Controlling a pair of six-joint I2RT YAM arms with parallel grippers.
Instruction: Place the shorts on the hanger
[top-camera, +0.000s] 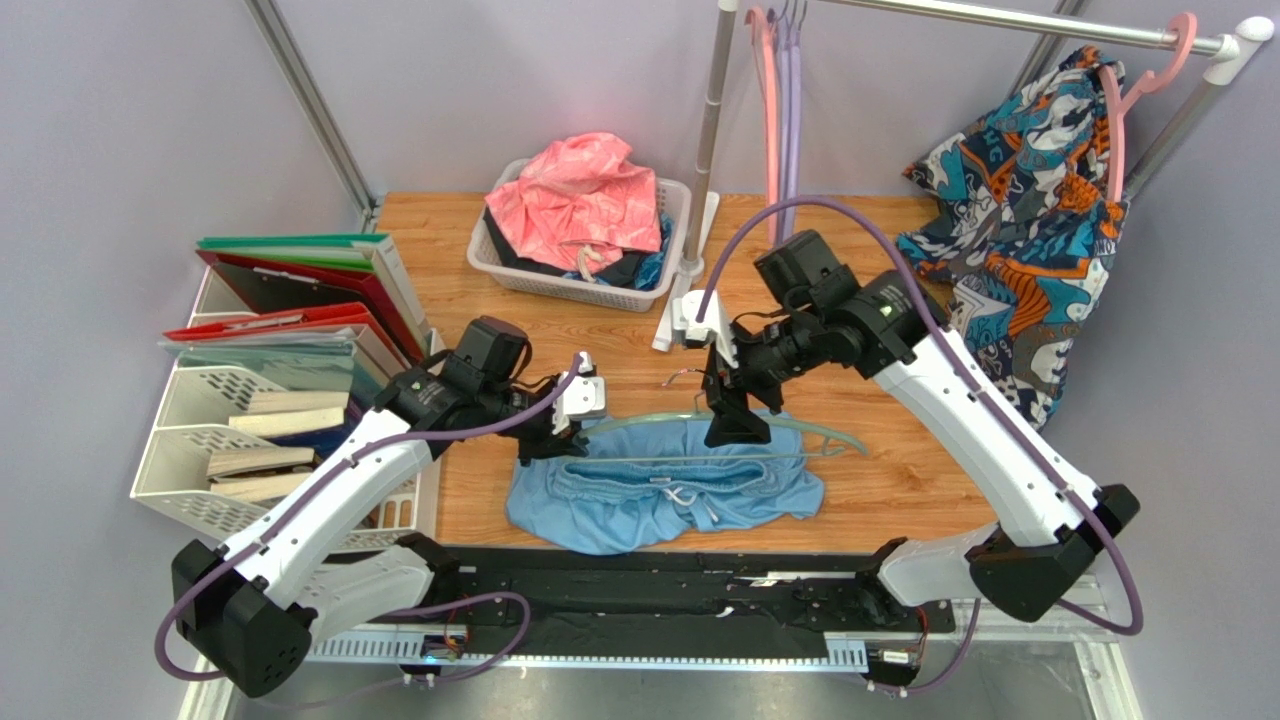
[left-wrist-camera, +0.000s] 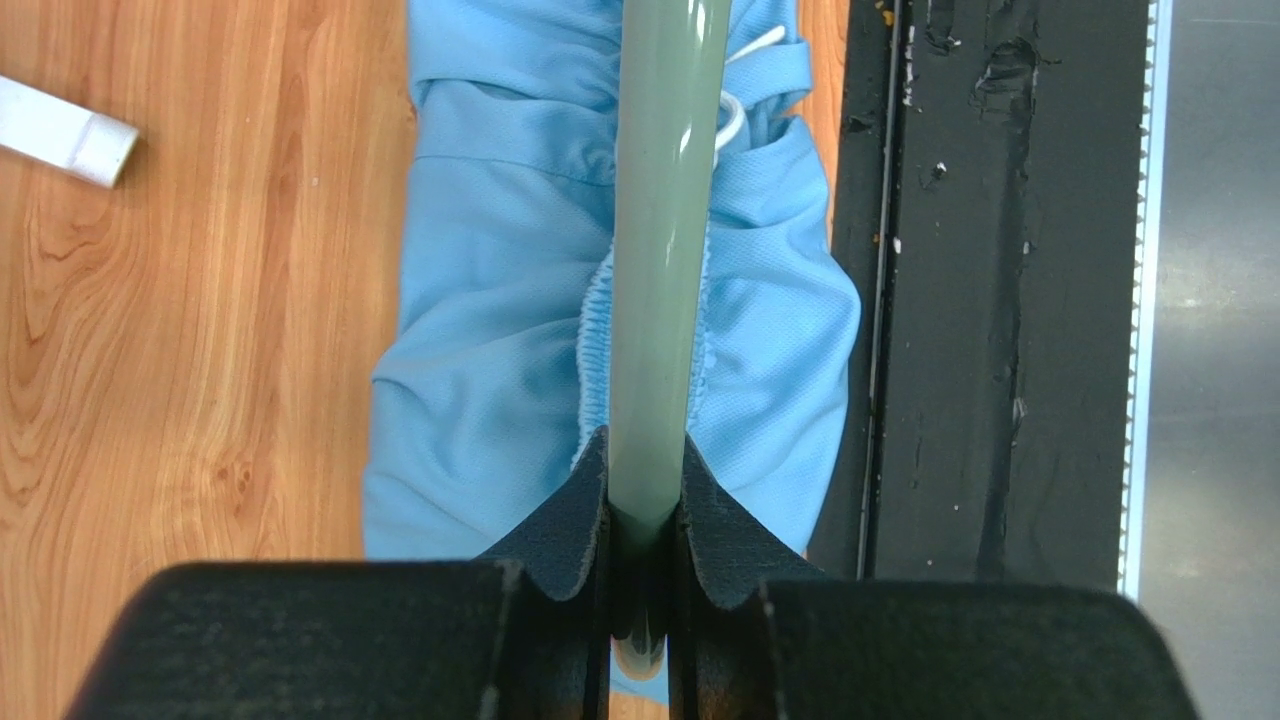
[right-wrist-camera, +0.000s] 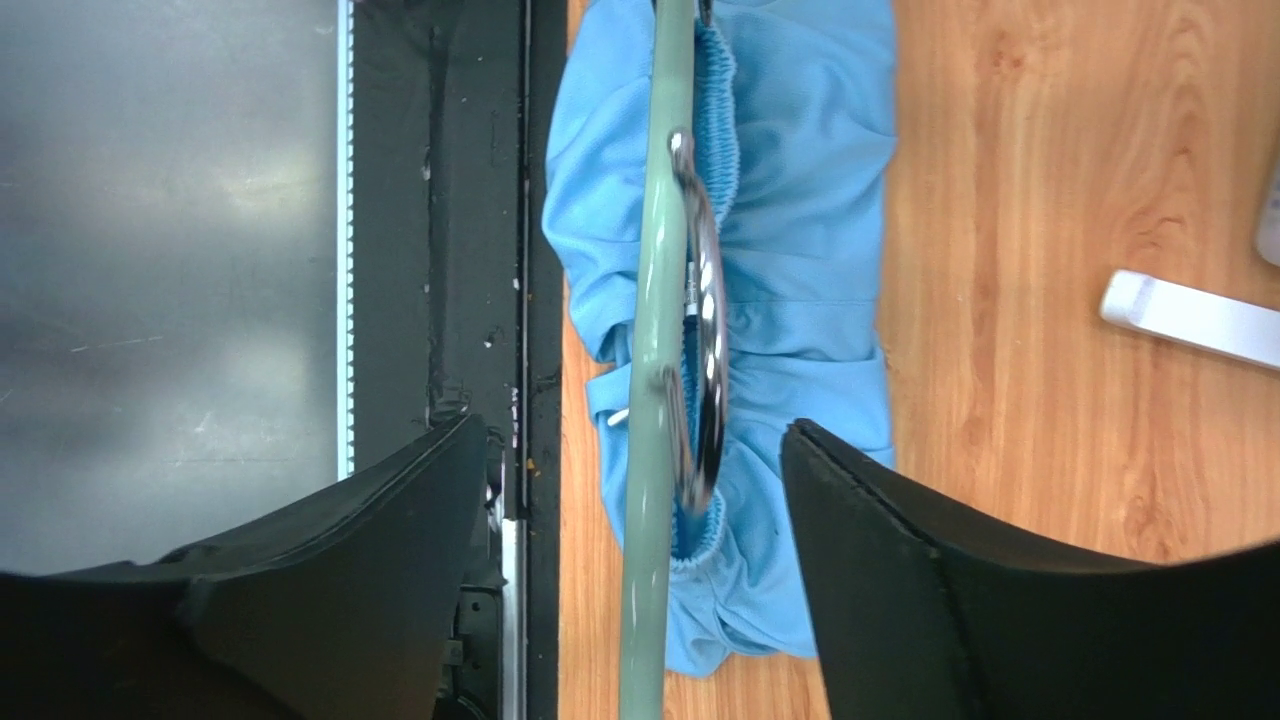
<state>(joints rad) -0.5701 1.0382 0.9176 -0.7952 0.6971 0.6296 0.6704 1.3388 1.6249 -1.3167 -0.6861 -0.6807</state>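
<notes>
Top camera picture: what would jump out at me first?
The light blue shorts lie crumpled at the front of the table. The left gripper pinches a mint-green hanger above them, while the right gripper stands open around it. Behind, a pink cloth sits in a white basket.
</notes>
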